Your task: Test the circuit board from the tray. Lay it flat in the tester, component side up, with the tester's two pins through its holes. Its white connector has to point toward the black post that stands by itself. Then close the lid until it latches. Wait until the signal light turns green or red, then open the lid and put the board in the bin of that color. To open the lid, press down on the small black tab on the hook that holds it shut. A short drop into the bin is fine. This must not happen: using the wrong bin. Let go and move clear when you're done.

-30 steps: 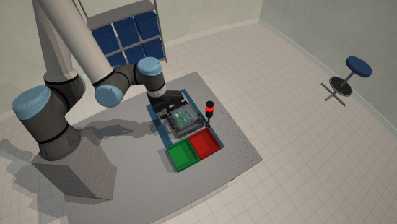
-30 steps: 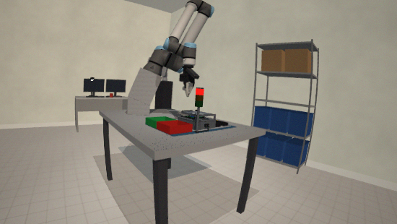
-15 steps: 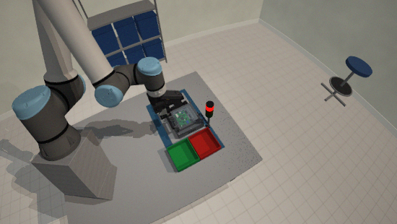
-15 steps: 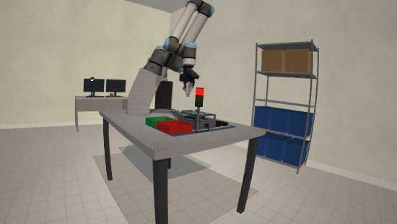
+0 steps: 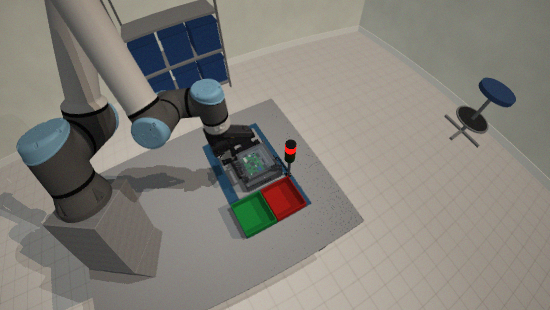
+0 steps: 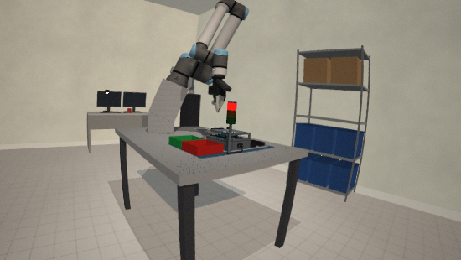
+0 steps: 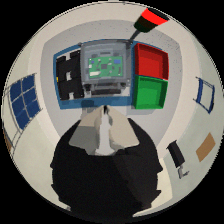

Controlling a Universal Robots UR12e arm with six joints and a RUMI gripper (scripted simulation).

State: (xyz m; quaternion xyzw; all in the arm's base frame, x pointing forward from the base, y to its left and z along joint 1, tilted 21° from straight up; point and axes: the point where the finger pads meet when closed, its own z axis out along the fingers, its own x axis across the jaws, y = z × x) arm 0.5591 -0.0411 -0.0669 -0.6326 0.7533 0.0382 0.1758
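Seen from the room, clock positions read off the overhead view with the tester at centre. Grey table [image 5: 200,255] [image 6: 147,144] [image 7: 172,55]; robot arm [image 5: 100,60] [image 6: 226,31] reaches in over it from 10 o'clock. Blue mat [image 5: 227,187] [image 6: 264,149] [image 7: 75,104] lies under the tester [image 5: 262,182] [image 6: 239,143] [image 7: 107,87]. Red bin [image 5: 284,199] [image 6: 203,148] [image 7: 151,62] at 5 o'clock; green bin [image 5: 254,215] [image 6: 175,143] [image 7: 149,94] at 6, side by side. Black tray [image 6: 256,143] [image 7: 62,75] beside the tester, partly hidden from above by the gripper [image 5: 227,159] [image 6: 218,111] [image 7: 106,106]. Gripper: fingers together, nothing between them, tips apart from and above the tester. Clear lid [image 5: 270,159] [image 6: 232,131] [image 7: 92,50] down over the board; whether latched, cannot tell. Signal light [image 5: 290,151] [image 6: 231,112] [image 7: 150,20] at 2 o'clock, lit red at its top.

Circuit board [image 5: 254,163] [image 7: 105,66]: inside the tester, lying flat, component side up. Green face, dark square chips, small grey parts, one bluish part, a whitish patch near one corner. Pins too small to make out.
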